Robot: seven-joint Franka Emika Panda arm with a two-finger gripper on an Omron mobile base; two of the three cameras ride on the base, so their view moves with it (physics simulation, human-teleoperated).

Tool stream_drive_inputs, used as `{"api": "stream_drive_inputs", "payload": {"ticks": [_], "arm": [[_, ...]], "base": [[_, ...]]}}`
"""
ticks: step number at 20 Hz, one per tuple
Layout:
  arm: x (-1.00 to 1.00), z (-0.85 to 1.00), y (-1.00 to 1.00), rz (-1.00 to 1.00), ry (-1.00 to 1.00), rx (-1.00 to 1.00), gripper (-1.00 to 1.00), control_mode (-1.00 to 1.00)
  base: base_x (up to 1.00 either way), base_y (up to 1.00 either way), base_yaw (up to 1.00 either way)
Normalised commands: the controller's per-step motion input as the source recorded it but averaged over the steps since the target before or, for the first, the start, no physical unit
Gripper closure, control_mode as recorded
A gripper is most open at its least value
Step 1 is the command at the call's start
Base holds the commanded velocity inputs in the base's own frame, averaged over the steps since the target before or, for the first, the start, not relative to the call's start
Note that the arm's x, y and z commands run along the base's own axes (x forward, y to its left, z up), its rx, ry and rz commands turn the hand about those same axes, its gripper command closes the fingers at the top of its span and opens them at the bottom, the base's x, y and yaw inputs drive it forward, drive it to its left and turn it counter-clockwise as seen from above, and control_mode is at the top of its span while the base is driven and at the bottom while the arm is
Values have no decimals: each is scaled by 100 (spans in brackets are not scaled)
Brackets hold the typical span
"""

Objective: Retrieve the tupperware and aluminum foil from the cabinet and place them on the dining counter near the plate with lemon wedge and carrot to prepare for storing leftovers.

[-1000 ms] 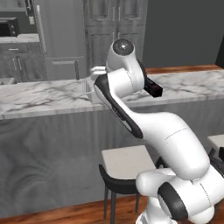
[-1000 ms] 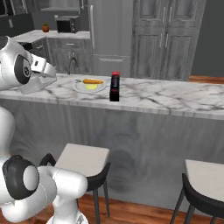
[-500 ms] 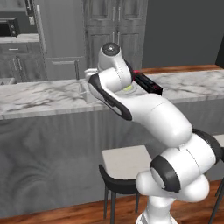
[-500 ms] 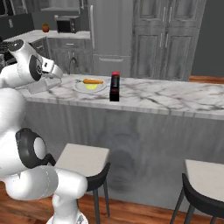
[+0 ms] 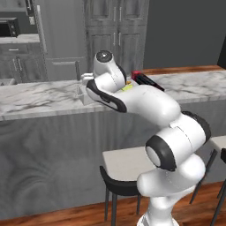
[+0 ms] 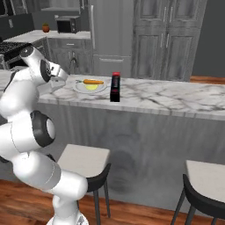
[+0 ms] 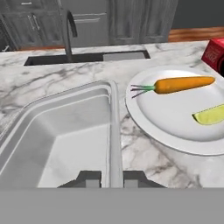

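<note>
My gripper (image 7: 111, 177) is shut on the near rim of the clear tupperware (image 7: 65, 131), one fingertip on each side of its wall. The tub is low over the marble dining counter (image 6: 176, 99), just left of the plate (image 7: 175, 120); whether it rests on the marble I cannot tell. The plate holds the carrot (image 7: 181, 84) and the lemon wedge (image 7: 211, 114). The red end of the aluminum foil carton (image 7: 214, 53) shows past the plate. From the right base, the carton (image 6: 115, 87) lies right of the plate (image 6: 91, 88), with the tupperware (image 6: 55, 83) on its left.
A sink (image 7: 87, 57) with a dark faucet (image 7: 70, 24) is set into the far side of the counter. Stools (image 6: 83, 160) (image 6: 206, 180) stand in front of the counter. A microwave (image 6: 67, 25) and tall grey panelled doors (image 6: 162, 39) are at the back.
The arm has unfolded and reached further over the counter, its elbow rising. The tupperware has stayed in the grip by the plate. The foil carton has not moved.
</note>
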Motion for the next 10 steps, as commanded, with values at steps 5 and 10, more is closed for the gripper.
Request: {"api": "stream_drive_inputs", "payload": {"ticks": [5, 10], "arm": [[51, -32, 0, 0, 0, 0, 100, -100], [62, -21, 0, 0, 0, 0, 100, -100]], "base": [[0, 0, 0], [0, 0, 0]]}}
